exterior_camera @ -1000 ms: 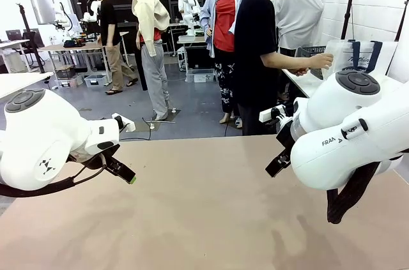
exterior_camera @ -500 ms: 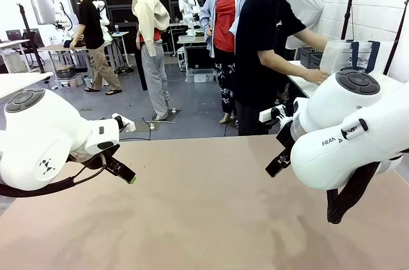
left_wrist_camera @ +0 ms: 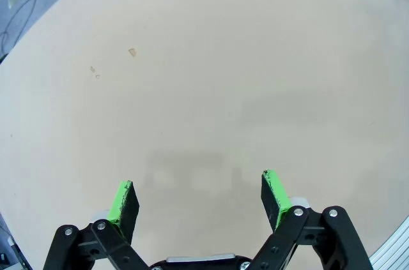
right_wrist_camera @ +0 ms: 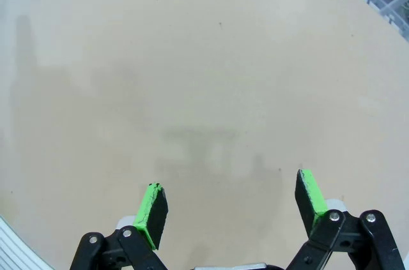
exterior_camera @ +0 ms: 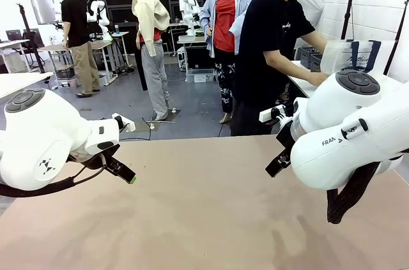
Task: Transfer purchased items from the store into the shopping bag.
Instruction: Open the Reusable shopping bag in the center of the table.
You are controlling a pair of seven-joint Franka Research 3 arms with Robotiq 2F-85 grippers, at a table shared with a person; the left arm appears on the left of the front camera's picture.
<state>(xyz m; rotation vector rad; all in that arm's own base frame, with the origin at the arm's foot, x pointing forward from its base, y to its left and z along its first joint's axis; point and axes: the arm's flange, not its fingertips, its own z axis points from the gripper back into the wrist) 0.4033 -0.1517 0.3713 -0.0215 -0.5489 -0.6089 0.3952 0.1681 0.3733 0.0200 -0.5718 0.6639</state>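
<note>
The shopping bag (exterior_camera: 355, 57), translucent white with navy handles, stands on a side table at the back right. Just left of it a corner of the dark grey basket (exterior_camera: 311, 57) peeks out behind a person's arm. The purchased items are hidden from view. A person in a black T-shirt (exterior_camera: 268, 40) stands at the far side with a hand (exterior_camera: 317, 78) low beside the bag. My left gripper (left_wrist_camera: 199, 190) hangs open over bare tabletop and appears at the left of the front view (exterior_camera: 124, 173). My right gripper (right_wrist_camera: 230, 196) is open too, over bare table (exterior_camera: 278, 163).
The tan table (exterior_camera: 204, 219) stretches between my two arms. Its far edge runs across the middle of the front view. Several people stand or walk in the room behind, beyond the table.
The person in black has lowered the hand from the bag's top to beside it and turned toward the side table. A background person walked left. Neither arm moved.
</note>
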